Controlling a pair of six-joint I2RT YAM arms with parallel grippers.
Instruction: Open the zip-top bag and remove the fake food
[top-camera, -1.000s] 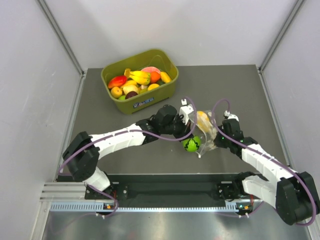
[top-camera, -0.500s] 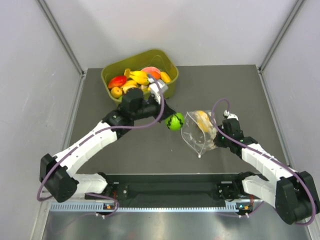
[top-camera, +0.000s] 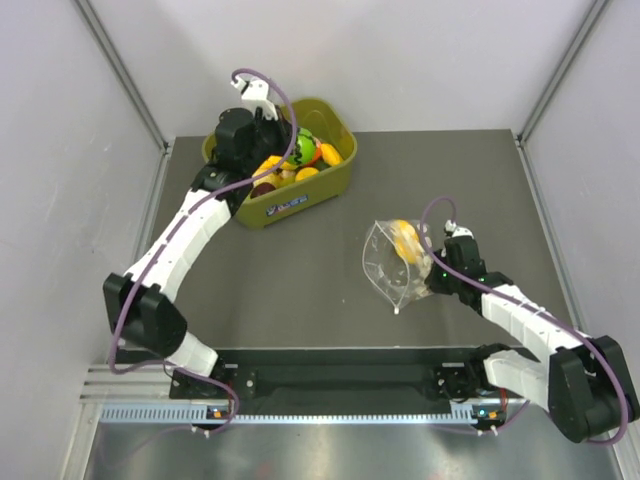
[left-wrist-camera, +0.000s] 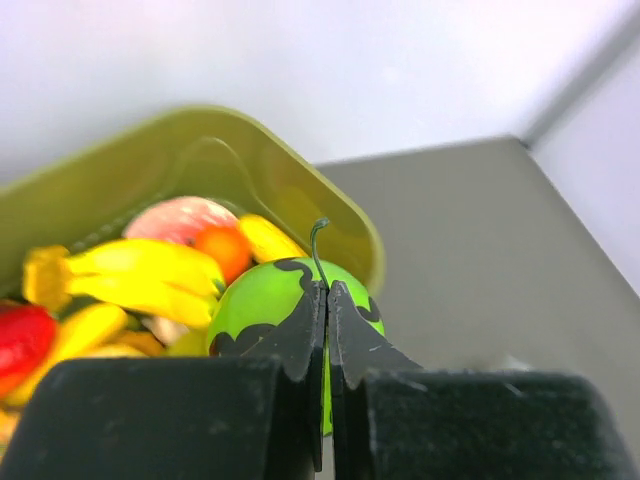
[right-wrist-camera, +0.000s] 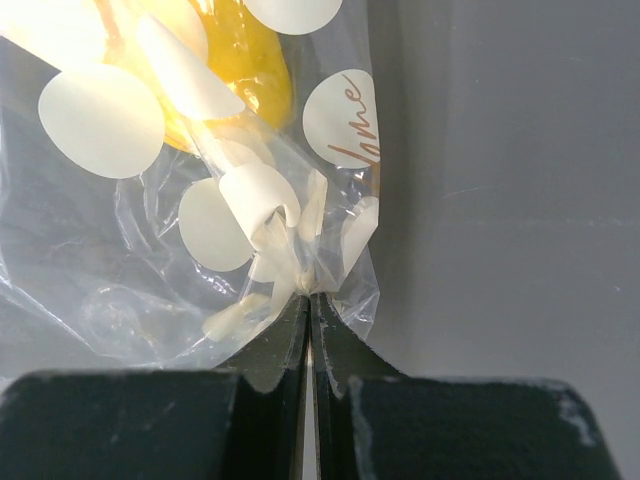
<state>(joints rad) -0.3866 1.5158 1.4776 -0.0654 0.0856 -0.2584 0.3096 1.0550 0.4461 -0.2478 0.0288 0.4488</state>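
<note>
The clear zip-top bag (top-camera: 392, 262) with white dots lies mid-table, a yellow-orange piece (top-camera: 406, 238) still inside; it fills the left part of the right wrist view (right-wrist-camera: 180, 170). My right gripper (top-camera: 432, 283) is shut on a bunched fold of the bag (right-wrist-camera: 300, 285). My left gripper (top-camera: 290, 148) is shut on the thin stem of the round green piece (top-camera: 304, 147), holding it over the olive-green tub (top-camera: 300, 200). In the left wrist view the green ball (left-wrist-camera: 290, 310) hangs behind the pinched fingertips (left-wrist-camera: 300, 330), above the tub's fruit.
The tub (left-wrist-camera: 250, 160) at the back left holds a banana bunch (left-wrist-camera: 140, 270), a red piece (left-wrist-camera: 20, 340), a pink slice (left-wrist-camera: 180, 215) and several other fruits. Grey walls stand on the left, right and back. The arm bases sit along the near edge.
My left arm has swung from beside the bag back and left to over the tub, carrying the green piece by its stem. The right gripper and bag have stayed put.
</note>
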